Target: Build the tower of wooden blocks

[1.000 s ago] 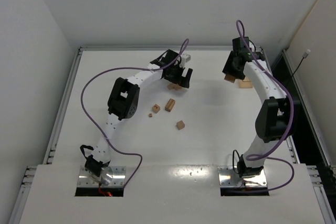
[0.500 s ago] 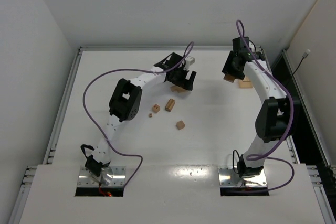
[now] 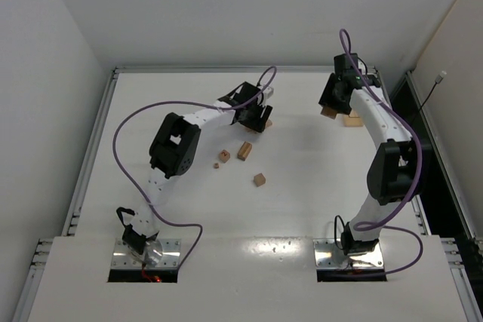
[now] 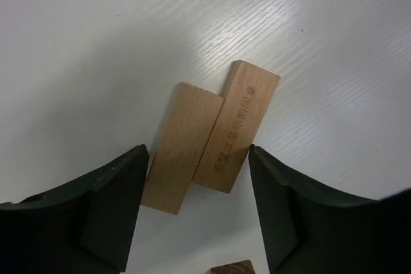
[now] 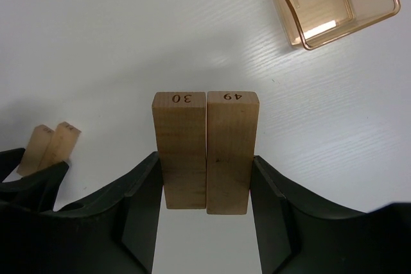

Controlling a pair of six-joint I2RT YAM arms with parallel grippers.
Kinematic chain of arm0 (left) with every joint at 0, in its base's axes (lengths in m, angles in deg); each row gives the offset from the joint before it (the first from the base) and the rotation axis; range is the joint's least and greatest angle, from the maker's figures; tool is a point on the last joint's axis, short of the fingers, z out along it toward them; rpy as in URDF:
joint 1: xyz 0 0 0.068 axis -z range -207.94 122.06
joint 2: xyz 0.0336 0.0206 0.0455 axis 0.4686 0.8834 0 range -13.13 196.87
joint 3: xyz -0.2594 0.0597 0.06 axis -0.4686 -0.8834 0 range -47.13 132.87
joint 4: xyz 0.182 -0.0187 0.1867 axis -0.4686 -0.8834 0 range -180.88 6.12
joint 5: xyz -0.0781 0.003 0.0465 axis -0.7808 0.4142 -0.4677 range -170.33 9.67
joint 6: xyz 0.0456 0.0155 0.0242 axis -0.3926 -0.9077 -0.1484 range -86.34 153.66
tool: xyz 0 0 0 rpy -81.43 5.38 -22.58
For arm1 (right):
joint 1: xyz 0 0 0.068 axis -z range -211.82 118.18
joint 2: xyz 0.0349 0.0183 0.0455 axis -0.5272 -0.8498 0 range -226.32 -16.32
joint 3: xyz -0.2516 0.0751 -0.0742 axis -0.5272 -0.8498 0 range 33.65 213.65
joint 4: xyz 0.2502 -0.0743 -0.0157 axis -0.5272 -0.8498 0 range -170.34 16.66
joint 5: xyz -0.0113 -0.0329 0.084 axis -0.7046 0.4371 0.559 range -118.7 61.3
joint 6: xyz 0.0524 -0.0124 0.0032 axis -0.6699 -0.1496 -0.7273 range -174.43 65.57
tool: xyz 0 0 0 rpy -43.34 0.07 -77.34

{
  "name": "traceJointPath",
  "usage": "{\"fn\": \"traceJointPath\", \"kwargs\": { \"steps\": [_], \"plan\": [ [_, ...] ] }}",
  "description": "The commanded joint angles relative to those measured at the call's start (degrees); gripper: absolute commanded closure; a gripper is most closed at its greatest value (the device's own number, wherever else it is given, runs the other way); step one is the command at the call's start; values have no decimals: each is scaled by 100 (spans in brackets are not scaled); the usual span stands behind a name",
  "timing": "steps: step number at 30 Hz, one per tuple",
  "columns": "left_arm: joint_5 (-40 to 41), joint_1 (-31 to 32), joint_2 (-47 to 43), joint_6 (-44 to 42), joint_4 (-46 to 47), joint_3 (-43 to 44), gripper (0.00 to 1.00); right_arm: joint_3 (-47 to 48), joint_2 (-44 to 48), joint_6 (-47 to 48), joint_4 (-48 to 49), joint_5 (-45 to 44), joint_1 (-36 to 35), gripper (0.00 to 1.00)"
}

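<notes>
- the left arm [image 3: 198, 117] reaches from its base to the far middle of the desk [image 3: 302, 209], with its elbow raised and its wrist pointing down. the right arm [image 3: 381, 130] curves up the right side towards the far right of the desk.
- loose wood blocks lie near the desk's middle. a short bar [image 3: 244, 150] has a small cube [image 3: 224, 156] just beside it, and another cube [image 3: 259, 179] lies nearer the bases. an amber tray [image 5: 334, 4] sits near the right arm's wrist.
- the left fingers [image 3: 255, 116] are partly spread and straddle two flat bars [image 4: 183, 145]. these lie side by side on the desk, slightly staggered. each tip meets a bar's outer edge, but i cannot tell whether they squeeze.
- the right fingers [image 3: 330, 107] pinch two numbered bars [image 5: 180, 152], marked 30 and 49, pressed flat against each other.
</notes>
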Motion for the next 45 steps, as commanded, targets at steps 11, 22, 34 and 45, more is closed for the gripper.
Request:
{"fn": "traceJointPath", "kwargs": {
  "steps": [11, 22, 34, 45],
  "plan": [
    [213, -396, 181, 695, -1023, -370, 100, -24, -161, -98, 239, 264, -313, 100],
    [775, -748, -285, 1743, -838, -1486, 100, -32, -223, -98, 292, 563, -427, 100],
    [1347, -1082, -1718, 2060, -487, -2383, 100, -8, -1040, -555, 643, 783, -1833, 100],
    [1180, -1477, -2044, 1937, -329, -2630, 100, 1514, -2552, -450, 766, 370, -2299, 100]
  ]
}}
